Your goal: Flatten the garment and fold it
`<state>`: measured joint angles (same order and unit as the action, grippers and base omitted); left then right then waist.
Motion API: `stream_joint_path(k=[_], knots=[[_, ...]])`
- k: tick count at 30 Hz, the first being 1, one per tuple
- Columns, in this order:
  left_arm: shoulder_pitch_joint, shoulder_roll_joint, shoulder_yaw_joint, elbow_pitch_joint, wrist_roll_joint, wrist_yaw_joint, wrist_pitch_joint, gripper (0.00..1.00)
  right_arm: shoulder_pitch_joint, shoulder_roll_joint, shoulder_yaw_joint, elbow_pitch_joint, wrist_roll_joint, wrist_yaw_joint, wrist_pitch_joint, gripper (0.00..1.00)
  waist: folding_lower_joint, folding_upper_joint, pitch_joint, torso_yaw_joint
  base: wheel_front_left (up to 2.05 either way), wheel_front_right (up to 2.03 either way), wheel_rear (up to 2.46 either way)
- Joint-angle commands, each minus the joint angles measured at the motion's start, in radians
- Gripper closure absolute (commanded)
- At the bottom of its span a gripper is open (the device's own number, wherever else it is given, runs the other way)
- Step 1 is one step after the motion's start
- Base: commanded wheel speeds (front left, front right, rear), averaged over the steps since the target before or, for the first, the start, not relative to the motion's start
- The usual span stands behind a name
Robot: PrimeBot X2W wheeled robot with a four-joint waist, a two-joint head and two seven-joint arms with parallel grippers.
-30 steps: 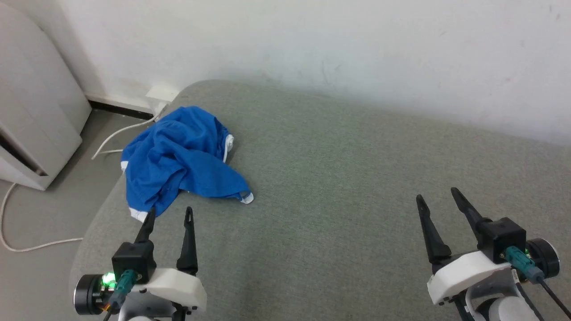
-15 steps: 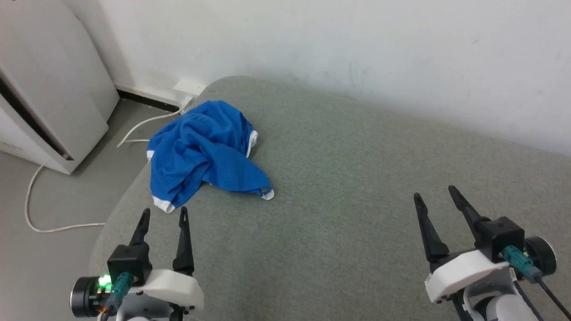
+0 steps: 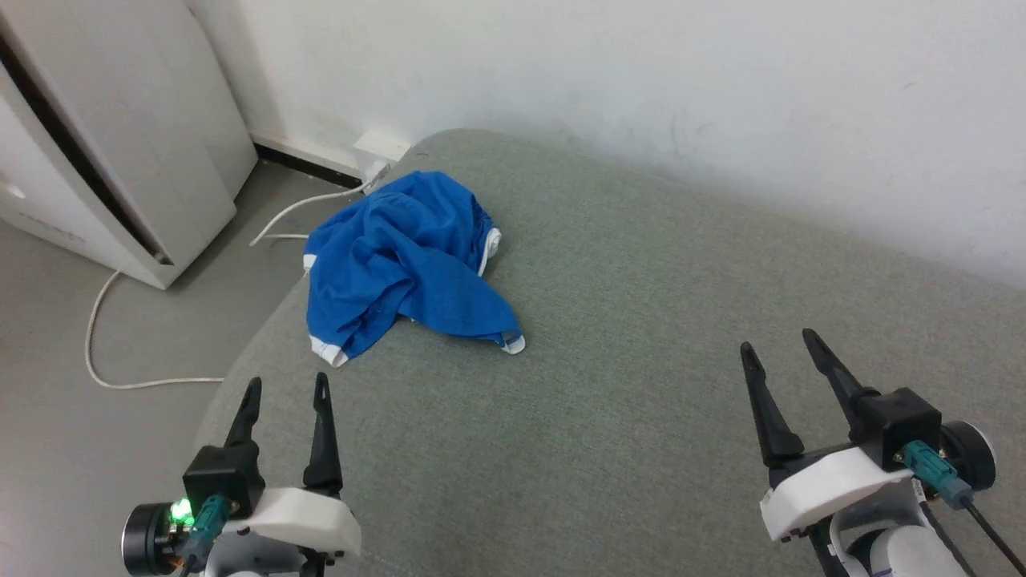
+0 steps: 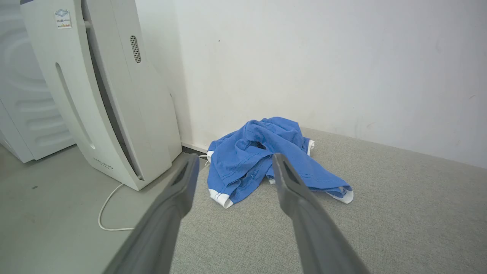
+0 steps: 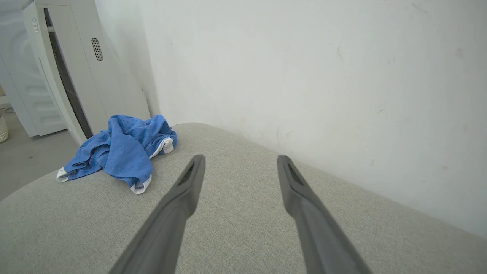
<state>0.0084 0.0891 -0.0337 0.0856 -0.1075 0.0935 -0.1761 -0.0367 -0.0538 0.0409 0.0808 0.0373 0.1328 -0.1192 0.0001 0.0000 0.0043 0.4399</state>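
To the left of my left gripper (image 3: 288, 380) a white appliance (image 3: 120, 144) stands on the floor, with a pale cable (image 3: 94, 353) looping beside it. That gripper hangs empty, its fingers spread apart, over the near-left edge of the grey cushion (image 3: 641, 401). One garment (image 3: 405, 264) lies ahead of it and slightly to its right, clear of the tips. It is a crumpled blue heap with white trim at its edges. My right gripper (image 3: 777, 340) is well off to the garment's right, also spread and holding nothing. Two grippers, one garment.
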Motion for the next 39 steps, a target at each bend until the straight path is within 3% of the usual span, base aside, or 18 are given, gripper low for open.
stream_joint_path(k=[1, 26, 33, 39], knots=[[-0.018, 0.007, 0.004, 0.005, -0.008, 0.01, -0.011, 0.0, -0.019, 0.002, 0.002, 0.004, 0.008, -0.001, -0.01, 0.0, 0.0, 0.0, 0.002, 0.012, 0.0, 0.0, 0.0], [-0.015, 0.005, 0.003, 0.021, -0.041, 0.041, -0.061, 0.0, -0.038, 0.003, 0.01, 0.013, 0.029, -0.002, -0.039, 0.0, -0.0001, 0.0, 0.009, 0.119, 0.0, 0.0, 0.0], [-0.096, 0.012, -0.006, 0.048, -0.102, -0.014, -0.059, 0.0, -0.056, 0.003, 0.009, 0.001, 0.016, -0.002, -0.033, 0.0, -0.0001, 0.0, 0.057, 0.13, 0.0, 0.0, 0.0], [-0.306, 0.05, -0.014, 0.114, -0.173, -0.084, 0.075, 0.0, -0.117, 0.004, 0.008, -0.058, -0.032, -0.002, 0.006, 0.0, -0.0001, 0.0, 0.21, 0.089, 0.0, 0.0, 0.0]])
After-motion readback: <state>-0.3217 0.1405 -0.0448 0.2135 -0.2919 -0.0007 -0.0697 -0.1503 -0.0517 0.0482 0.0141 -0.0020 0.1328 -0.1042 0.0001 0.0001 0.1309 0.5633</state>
